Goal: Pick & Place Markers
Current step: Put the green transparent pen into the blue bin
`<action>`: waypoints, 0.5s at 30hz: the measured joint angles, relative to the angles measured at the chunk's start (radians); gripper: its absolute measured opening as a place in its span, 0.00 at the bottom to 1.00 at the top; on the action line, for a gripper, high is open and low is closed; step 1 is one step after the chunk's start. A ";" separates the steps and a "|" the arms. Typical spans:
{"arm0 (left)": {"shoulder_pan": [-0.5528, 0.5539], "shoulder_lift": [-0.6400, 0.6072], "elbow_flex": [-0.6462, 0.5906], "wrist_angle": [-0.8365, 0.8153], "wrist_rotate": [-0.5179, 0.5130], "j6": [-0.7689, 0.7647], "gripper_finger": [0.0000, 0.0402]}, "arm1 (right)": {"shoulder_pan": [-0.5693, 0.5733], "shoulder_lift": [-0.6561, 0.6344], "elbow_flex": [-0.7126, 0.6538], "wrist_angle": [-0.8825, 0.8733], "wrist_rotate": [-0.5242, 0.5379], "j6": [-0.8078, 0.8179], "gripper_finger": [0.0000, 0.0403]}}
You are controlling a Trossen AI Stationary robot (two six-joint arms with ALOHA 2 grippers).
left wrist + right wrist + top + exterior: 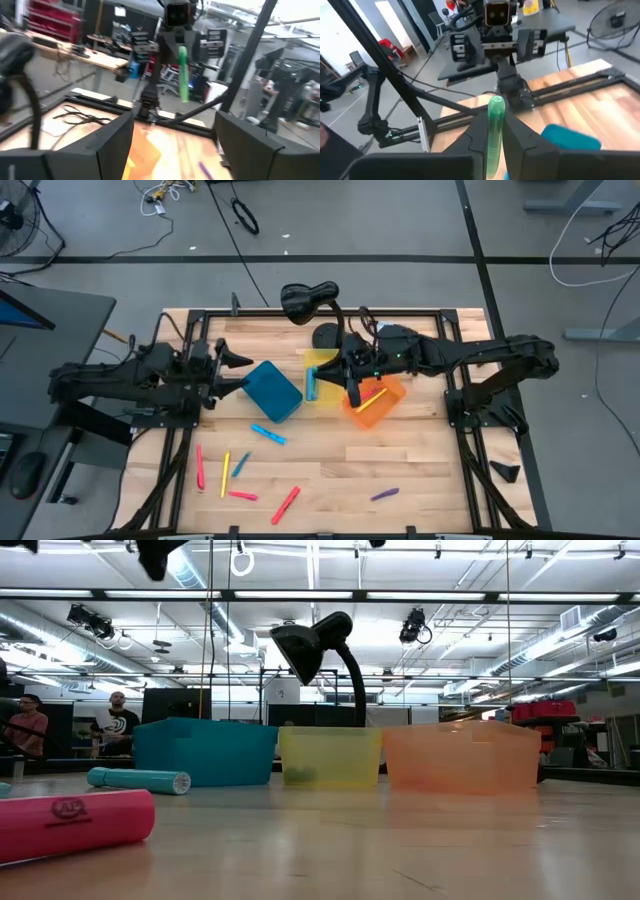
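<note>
Right fingers point(492, 131) pinching green marker point(495, 125) upright, hovering over yellow bin point(321, 366). Risking slip or bounce past rim. Left gripper point(236, 360) waiting open by blue bin point(272, 391). Other markers point(285, 504) lying scattered on table point(420, 470).

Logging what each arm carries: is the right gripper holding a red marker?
No. The right gripper is shut on a green marker, which stands up between its fingers in the right wrist view.

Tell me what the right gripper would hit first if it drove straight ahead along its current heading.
Probably the left gripper, facing it across the table. The right gripper, shut on a green marker, passes above the blue bin; depth is uncertain.
</note>
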 joint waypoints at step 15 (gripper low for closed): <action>-0.058 0.452 0.427 -0.007 0.084 0.032 0.71 | -0.002 0.000 0.050 -0.049 0.002 -0.034 0.09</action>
